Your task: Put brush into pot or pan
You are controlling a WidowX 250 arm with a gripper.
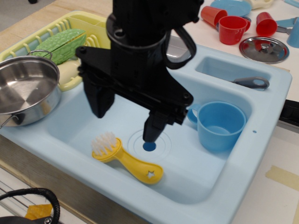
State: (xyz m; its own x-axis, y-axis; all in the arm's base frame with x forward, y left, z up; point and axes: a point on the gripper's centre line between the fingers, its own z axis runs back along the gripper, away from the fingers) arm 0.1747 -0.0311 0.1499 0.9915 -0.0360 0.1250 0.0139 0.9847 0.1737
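The yellow brush (126, 158) lies flat on the floor of the light blue toy sink (196, 186), white bristles to the left, star-holed handle pointing right. The shiny steel pot (25, 91) sits on the sink's left rim, empty, with a wire loop handle at its top. My black gripper (126, 123) hangs open and empty over the basin, just above and behind the brush. Its left finger is above the bristles and its right finger is above the drain hole (149, 146).
A blue plastic cup (219, 125) stands in the basin at right. A yellow dish rack (70, 42) with a green corn toy is behind the pot. Red cups (232, 29), a steel lid (264, 49) and a grey tool (252, 83) lie at the back right.
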